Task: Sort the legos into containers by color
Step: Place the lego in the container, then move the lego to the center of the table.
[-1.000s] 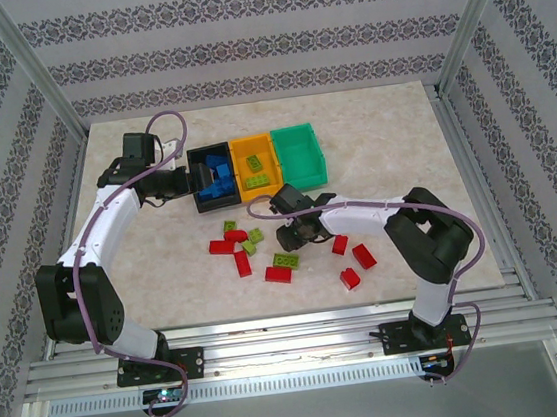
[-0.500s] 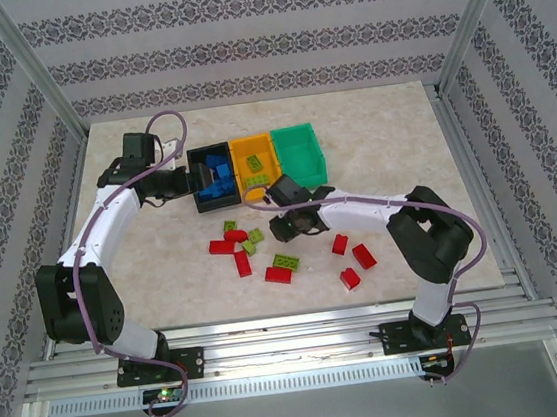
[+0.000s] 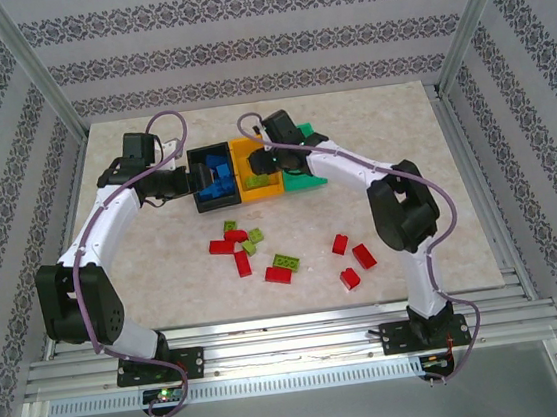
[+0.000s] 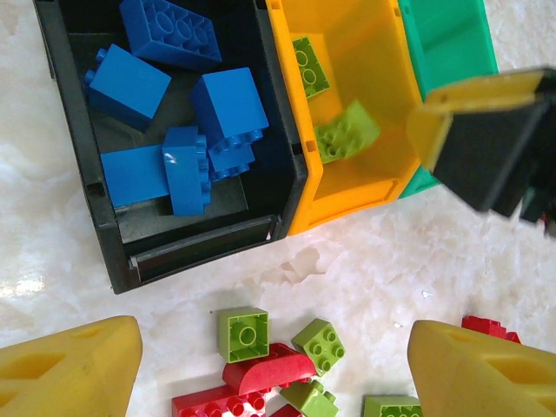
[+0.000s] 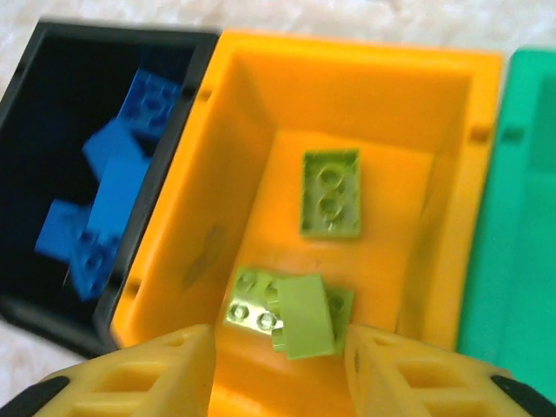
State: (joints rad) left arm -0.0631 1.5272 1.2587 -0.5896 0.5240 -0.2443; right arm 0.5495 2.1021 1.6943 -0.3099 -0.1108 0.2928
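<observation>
So the right arm has swung off the loose pile in the middle of the table (image 3: 400, 124) and up toward the far edge. The right gripper (image 5: 278, 337) now hangs over the orange-yellow bin (image 5: 347, 69). Its fingers are spread and pinching nothing. A lime brick (image 5: 302, 317) sits in the gap between them without touching either one, tilted, at the near end of that bin. It overlaps what looks like a second lime brick (image 5: 248, 308). Can't tell if it's resting there or mid-drop tbh. A third lime brick (image 5: 330, 193) lies flat, hollow side up, further in.

The left arm hasn't budged. The left gripper (image 4: 274, 330) sits by the left side of the black bin (image 4: 74, 165), fingers wide apart with nothing held between them.

The three bins stand side by side in a row toward the far edge, a bit left of centre. Black is on the left, orange-yellow in the middle and the green bin (image 5: 521, 217) on the right. The blue bricks (image 4: 228, 106) are piled in the black one.

Still loose between the bins and the near edge are red bricks (image 3: 242, 263) and loose lime bricks (image 3: 285, 260) in a cluster. Three more red ones (image 3: 350, 279) lie off to the right.
</observation>
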